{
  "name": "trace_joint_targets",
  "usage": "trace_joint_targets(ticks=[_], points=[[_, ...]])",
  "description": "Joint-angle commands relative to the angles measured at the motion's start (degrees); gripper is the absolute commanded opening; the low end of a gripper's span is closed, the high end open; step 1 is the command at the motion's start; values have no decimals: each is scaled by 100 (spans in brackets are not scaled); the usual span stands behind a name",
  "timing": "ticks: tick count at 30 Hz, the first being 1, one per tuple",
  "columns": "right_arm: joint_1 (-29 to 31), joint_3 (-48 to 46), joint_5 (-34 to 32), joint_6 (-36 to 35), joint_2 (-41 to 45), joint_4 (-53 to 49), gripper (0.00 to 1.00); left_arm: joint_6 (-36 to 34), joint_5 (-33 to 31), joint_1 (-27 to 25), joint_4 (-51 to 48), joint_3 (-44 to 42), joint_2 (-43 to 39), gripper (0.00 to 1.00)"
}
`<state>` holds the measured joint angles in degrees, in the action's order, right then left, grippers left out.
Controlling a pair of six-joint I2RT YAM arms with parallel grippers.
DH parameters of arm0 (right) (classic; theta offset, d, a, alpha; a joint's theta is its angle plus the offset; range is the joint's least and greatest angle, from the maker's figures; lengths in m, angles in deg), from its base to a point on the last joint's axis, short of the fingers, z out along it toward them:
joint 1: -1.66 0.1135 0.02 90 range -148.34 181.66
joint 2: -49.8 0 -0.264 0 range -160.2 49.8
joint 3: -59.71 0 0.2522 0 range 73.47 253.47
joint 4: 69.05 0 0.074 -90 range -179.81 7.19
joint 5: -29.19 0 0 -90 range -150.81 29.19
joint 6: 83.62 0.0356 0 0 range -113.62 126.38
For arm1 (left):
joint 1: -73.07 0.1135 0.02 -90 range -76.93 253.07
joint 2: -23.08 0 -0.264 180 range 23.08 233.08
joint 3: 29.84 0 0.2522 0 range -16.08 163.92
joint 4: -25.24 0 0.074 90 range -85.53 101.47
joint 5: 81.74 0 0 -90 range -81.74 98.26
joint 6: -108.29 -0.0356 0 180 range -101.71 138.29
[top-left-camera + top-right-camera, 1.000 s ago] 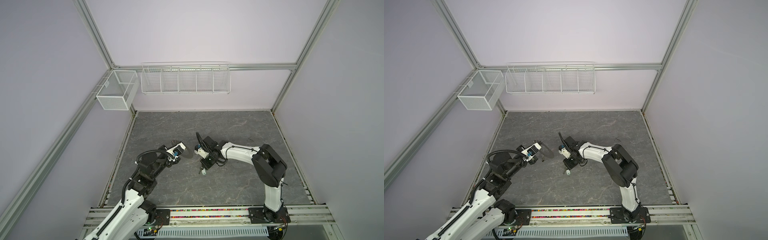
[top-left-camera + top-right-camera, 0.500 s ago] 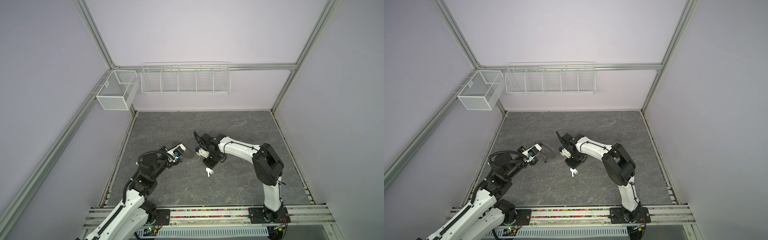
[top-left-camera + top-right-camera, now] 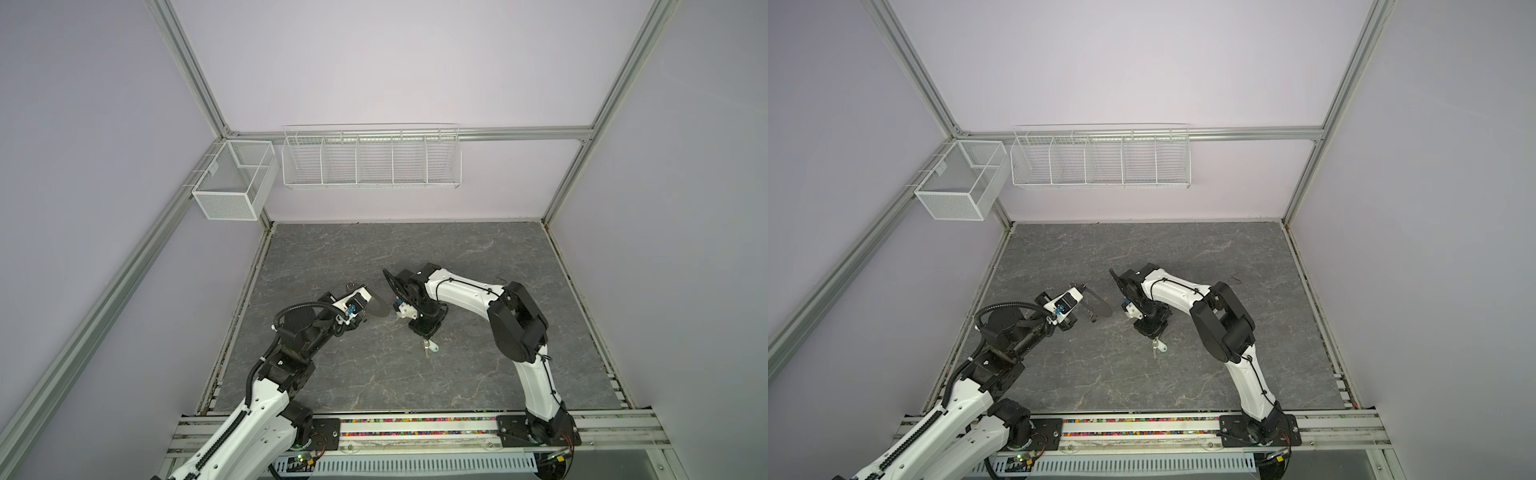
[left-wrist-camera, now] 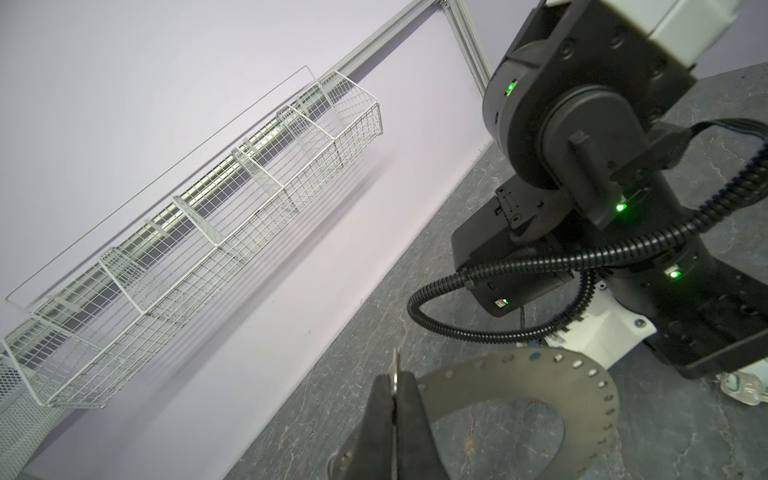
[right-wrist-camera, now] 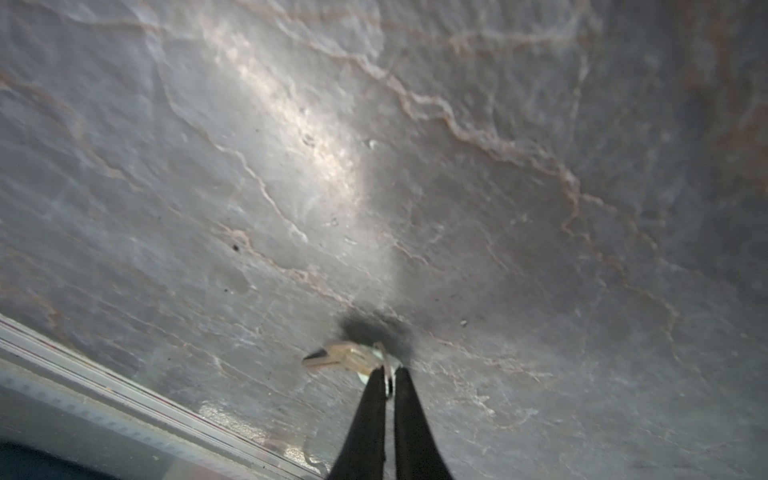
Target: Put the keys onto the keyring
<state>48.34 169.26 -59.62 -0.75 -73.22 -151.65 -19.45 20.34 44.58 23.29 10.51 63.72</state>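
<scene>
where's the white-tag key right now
In a top view the key is near the table's middle, at the tips of the right claw, with the keyring to its left.

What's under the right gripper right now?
The white-tagged key lies on the table below the right gripper, its ring between the fingertips. Whether they pinch it cannot be seen.

No writing, label, brand, number or sign can be read in any view. The white-tagged key (image 3: 431,345) is too small in both top views, and too blurred in the right wrist view, to show any lettering. The keyring (image 4: 519,386) shows plain grey metal with small rim holes.
</scene>
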Motion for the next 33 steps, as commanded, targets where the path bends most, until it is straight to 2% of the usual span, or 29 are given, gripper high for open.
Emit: trace_joint_targets(ticks=[1,5,8,12,20,33], points=[[52,111,35,-49,8,-261,19,65,94,28,224,-83,-98,0],[-54,-150,220,248,305,298,30,46,84,28,242,-58,-92,0],[-245,-705,445,506,854,1080,32,38,93,28,251,-55,-89,0],[-476,-1465,443,788,1471,1965,34,29,119,28,277,-45,-44,0],[-259,-3347,324,458,2599,4036,33,10,151,30,357,-39,76,0],[300,-3312,69,295,2114,4261,38,11,120,29,307,7,92,0]])
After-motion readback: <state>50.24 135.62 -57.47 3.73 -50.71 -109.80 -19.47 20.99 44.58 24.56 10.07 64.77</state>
